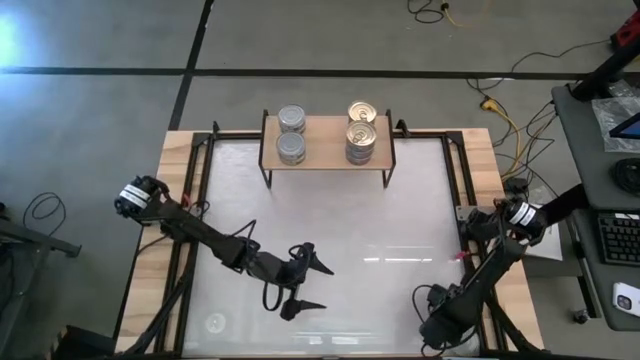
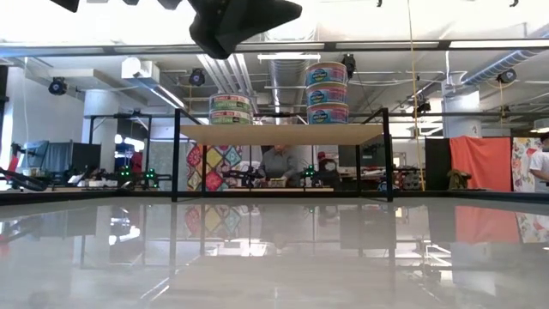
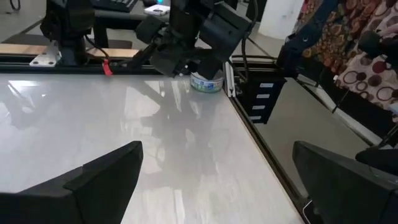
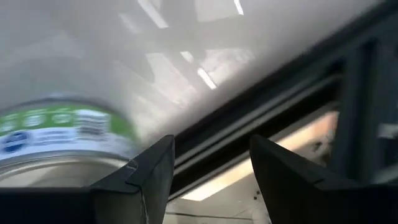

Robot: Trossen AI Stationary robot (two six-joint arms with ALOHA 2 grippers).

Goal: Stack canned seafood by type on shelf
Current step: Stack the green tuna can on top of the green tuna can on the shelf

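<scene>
The shelf (image 1: 325,150) stands at the table's far edge. Grey-topped cans (image 1: 291,148) sit on its left half and gold-topped cans (image 1: 361,140) on its right half, in stacks (image 2: 327,90). One green-labelled can (image 4: 62,134) stands on the table by the near right corner (image 3: 207,82). My right gripper (image 1: 434,326) hovers there, slanting down and open. The can is outside its gap, beside one finger (image 4: 152,171). My left gripper (image 1: 310,282) is open over the table's near middle with nothing between its fingers. My right gripper has one finger (image 4: 152,171) in front of the green-labelled can's side (image 4: 118,134). Whether that finger touches the can, I cannot tell. Nothing is between the fingers.
A black frame rail (image 3: 249,118) runs along the table's right edge, close to the lone can. The glossy white tabletop (image 1: 330,225) lies bare between the shelf and both grippers. A desk with a keyboard (image 1: 620,235) stands beyond the right edge.
</scene>
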